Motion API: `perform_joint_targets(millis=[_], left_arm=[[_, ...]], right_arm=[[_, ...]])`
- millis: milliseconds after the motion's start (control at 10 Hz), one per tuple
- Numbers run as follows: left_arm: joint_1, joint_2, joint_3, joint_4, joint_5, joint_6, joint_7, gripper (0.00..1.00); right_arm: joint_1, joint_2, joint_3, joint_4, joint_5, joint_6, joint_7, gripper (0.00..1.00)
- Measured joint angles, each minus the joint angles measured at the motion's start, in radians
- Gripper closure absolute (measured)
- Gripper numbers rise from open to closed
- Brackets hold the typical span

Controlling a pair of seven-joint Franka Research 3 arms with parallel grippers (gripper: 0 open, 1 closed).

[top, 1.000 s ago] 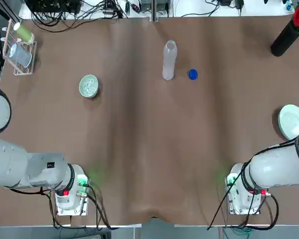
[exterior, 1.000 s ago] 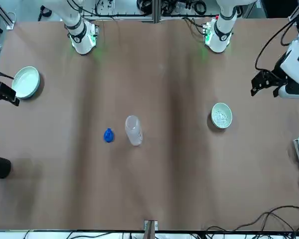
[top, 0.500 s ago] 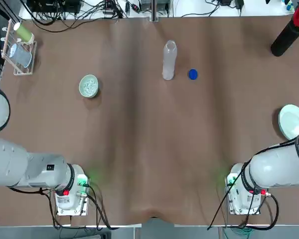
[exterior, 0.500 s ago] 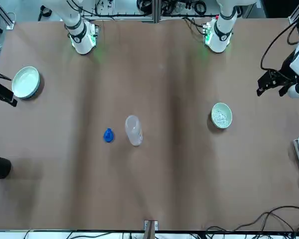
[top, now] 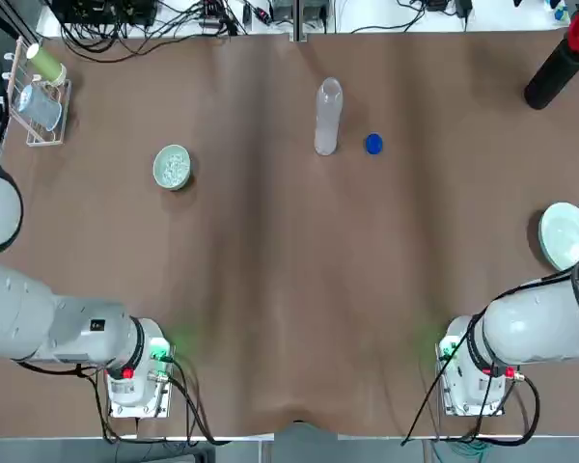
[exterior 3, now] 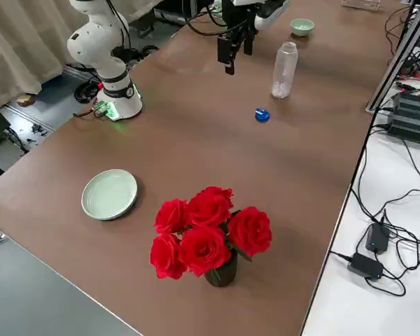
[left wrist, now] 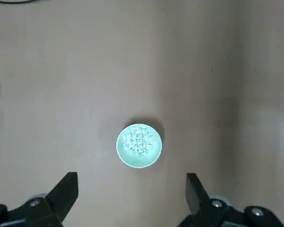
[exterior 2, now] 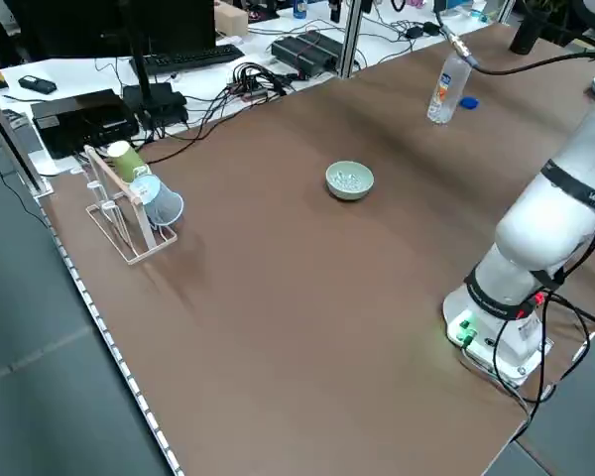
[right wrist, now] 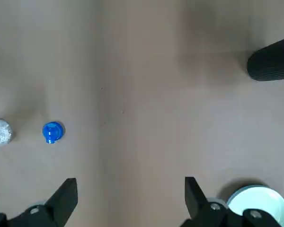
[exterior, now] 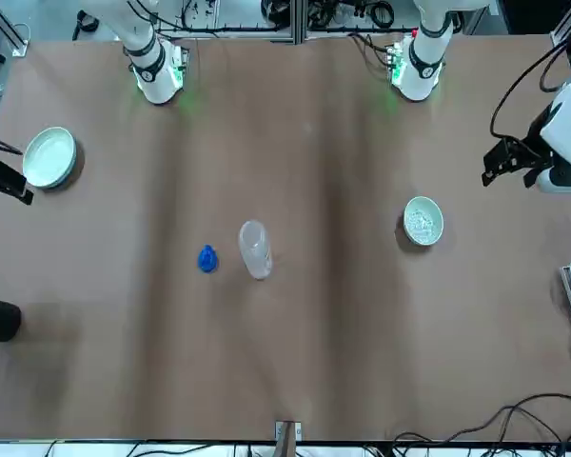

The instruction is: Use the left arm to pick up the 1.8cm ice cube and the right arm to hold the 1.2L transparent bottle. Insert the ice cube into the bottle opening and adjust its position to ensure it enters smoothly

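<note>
We see the transparent bottle (top: 328, 117) standing up near the far middle of the brown desk (top: 289, 289). Its cap is off, and the small blue cap (top: 373, 144) lies just beside it on the desk. The little green bowl (top: 172, 167) sits well apart from the bottle, on our left side. It holds a heap of small whitish bits, and we cannot pick out one ice cube among them.

Our left claw (left wrist: 131, 196) hangs high over the desk, looking straight down at the green bowl. Its two fingers are spread wide and hold nothing.

Our right claw (right wrist: 128, 197) hangs high over our right side of the desk. Its fingers are wide apart too, with nothing between them. A pale green plate (top: 565, 234) lies near it, and the bottle is far off.
</note>
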Motion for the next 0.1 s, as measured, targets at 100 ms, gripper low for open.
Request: perform_joint_targets(millis=[100], left_arm=[[0.000, 0.006, -0.002, 0.000, 0.010, 0.000, 0.000, 0.00]], right_arm=[[0.000, 0.000, 0.000, 0.001, 0.000, 0.000, 0.000, 0.00]])
